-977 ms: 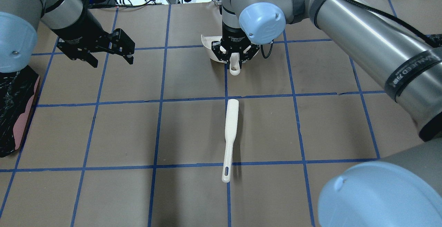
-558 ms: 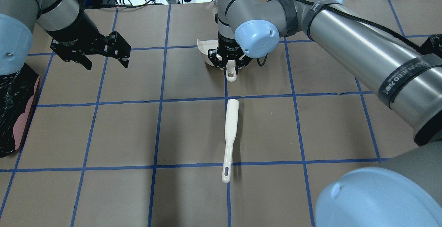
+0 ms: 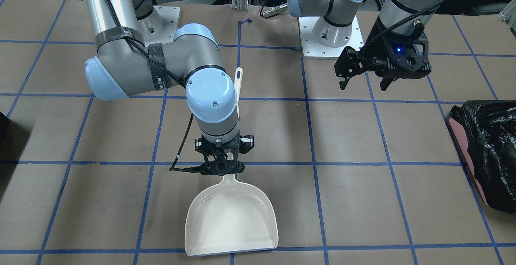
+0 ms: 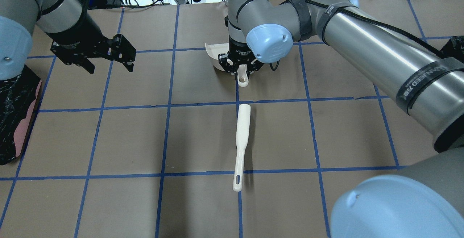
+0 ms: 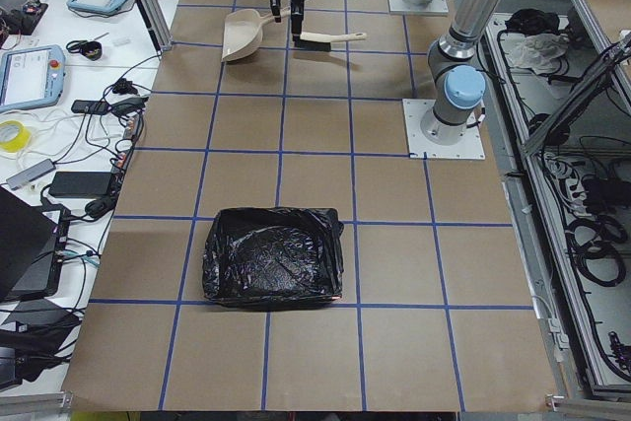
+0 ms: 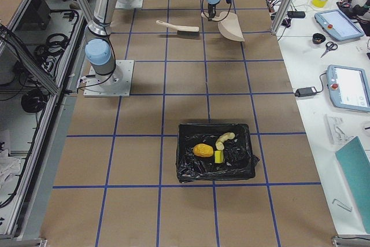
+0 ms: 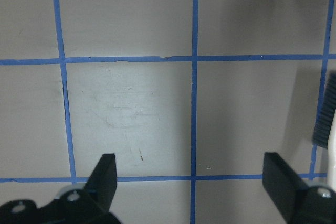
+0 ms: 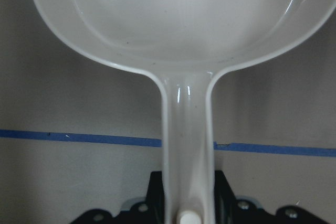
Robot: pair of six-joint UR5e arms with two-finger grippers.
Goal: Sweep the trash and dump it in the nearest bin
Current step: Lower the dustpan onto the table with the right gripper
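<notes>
The trash lies in the black-lined bin [image 6: 243, 163] in the exterior right view: the orange-yellow lump [image 6: 202, 150], the green-and-yellow sponge [image 6: 219, 157] and the pale crescent [image 6: 225, 139]. My right gripper [image 3: 221, 169] is shut on the handle of the white dustpan [image 3: 231, 220], whose pan is bare. It also shows from overhead [image 4: 241, 72] with the dustpan [image 4: 213, 51] behind it, and the handle [image 8: 186, 145] fills the right wrist view. My left gripper [image 4: 108, 66] is open and empty above the mat [image 7: 191, 182].
A white brush [image 4: 242, 136] lies on the mat in the middle, its handle toward the robot. A second black-lined bin [image 4: 14, 111] stands at the table's left end, also in the exterior left view [image 5: 273, 255]. Blue tape lines grid the brown mat.
My right gripper has moved down slightly with the dustpan. My left gripper has shifted a little to the left and stays open.
</notes>
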